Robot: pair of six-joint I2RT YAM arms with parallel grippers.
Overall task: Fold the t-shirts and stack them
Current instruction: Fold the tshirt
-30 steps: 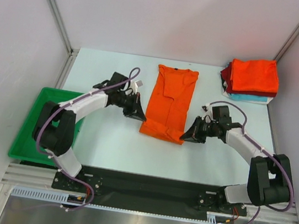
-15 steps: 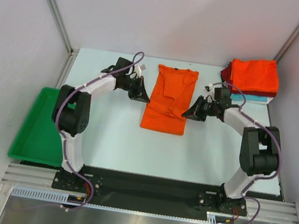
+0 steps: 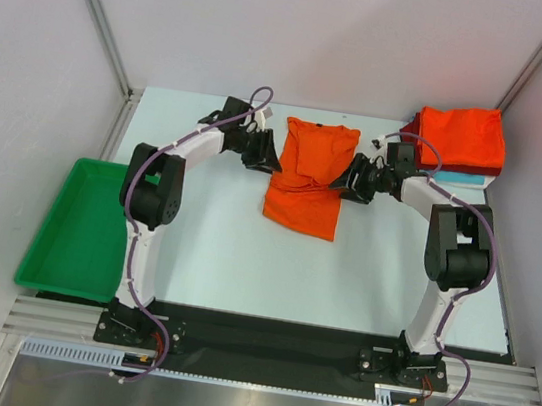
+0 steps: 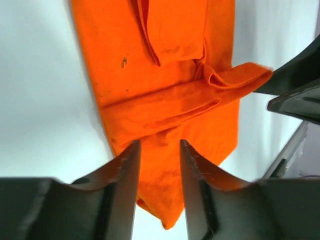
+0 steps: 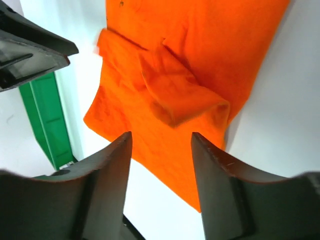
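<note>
A bright orange t-shirt point(image 3: 306, 183) lies lengthwise in the middle of the table, with a rumpled fold of cloth point(image 4: 165, 102) across its middle. My left gripper point(image 3: 266, 152) hovers at its left edge. In the left wrist view this gripper point(image 4: 159, 145) is open, with orange cloth showing beyond the gap. My right gripper point(image 3: 352, 182) sits at the shirt's right edge and is also open point(image 5: 161, 136) above the cloth point(image 5: 200, 60). A stack of folded t-shirts point(image 3: 460, 139), orange-red on top with dark red and teal below, rests at the far right corner.
A green plastic tray point(image 3: 70, 230) stands off the table's left edge and also shows in the right wrist view as the tray point(image 5: 47, 120). Metal frame posts rise at both back corners. Each gripper appears in the other's wrist view.
Both grippers moved away from the arm bases, drawing the shirt's near end up over its middle. Both then opened and let go of the cloth.
</note>
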